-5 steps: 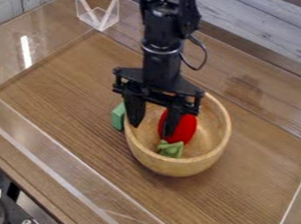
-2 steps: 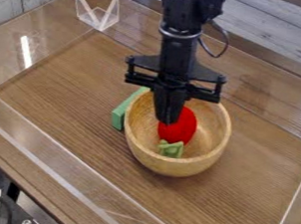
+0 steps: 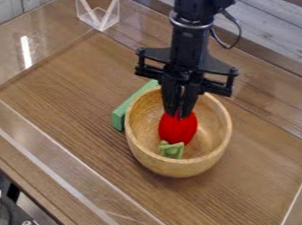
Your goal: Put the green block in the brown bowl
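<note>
The green block (image 3: 128,107) lies outside the brown bowl (image 3: 220,141), flat on the table by its left side. My gripper (image 3: 181,108) points straight down over the bowl's hollow. Its dark fingers stand close together just above a red strawberry toy (image 3: 176,129) that rests inside the bowl with its green leaves toward the front. From this angle I cannot make out whether the fingertips touch the toy or how wide they stand. The gripper is to the right of the green block and above it, not touching it.
A clear plastic stand (image 3: 97,12) sits at the back left of the wooden table (image 3: 61,96). Transparent walls (image 3: 18,122) fence the table at the left and front.
The gripper's fingers were spread over the left part of the bowl, then drew together. The gripper has since risen a little and shifted right. The green block, bowl and toy have stayed in place.
</note>
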You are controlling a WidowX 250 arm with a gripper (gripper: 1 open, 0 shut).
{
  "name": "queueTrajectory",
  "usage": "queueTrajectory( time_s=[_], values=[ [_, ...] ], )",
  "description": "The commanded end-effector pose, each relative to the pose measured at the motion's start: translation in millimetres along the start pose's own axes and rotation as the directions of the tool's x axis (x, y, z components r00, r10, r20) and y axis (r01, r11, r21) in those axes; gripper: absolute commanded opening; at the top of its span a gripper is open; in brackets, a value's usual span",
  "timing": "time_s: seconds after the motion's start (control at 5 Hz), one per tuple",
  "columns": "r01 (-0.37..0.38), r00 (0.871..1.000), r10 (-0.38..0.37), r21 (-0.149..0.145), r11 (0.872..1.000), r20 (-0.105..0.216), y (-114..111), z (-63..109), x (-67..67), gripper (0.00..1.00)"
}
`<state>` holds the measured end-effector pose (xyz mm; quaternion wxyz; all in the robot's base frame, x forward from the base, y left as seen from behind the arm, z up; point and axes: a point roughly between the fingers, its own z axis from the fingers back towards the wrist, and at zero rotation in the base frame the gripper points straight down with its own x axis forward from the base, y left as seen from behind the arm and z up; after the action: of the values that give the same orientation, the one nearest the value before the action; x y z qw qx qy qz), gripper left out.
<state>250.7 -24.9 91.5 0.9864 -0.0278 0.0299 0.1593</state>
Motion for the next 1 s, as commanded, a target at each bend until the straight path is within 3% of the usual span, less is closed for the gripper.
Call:
queueTrajectory(
  time_s=[0.0, 0.2, 0.4, 0.6, 0.8],
  values=[
    [0.053, 0.998, -0.052, -0.031, 0.998, 0.041, 4.2, 18.4, 15.6, 1.00],
    [-0.014, 0.998, 0.018, -0.061, 0.998, 0.056, 4.5, 40.4, 26.2, 1.00],
    [-0.089, 0.990, 0.099, -0.103, 0.991, 0.095, 15.8, 73.3, 37.5, 1.00],
    [-0.036, 0.992, 0.050, -0.117, 0.992, 0.117, 29.0, 91.9, 40.3, 1.00],
    [0.019, 0.990, -0.003, -0.111, 0.994, 0.141, 47.2, 101.5, 43.0, 1.00]
  ],
)
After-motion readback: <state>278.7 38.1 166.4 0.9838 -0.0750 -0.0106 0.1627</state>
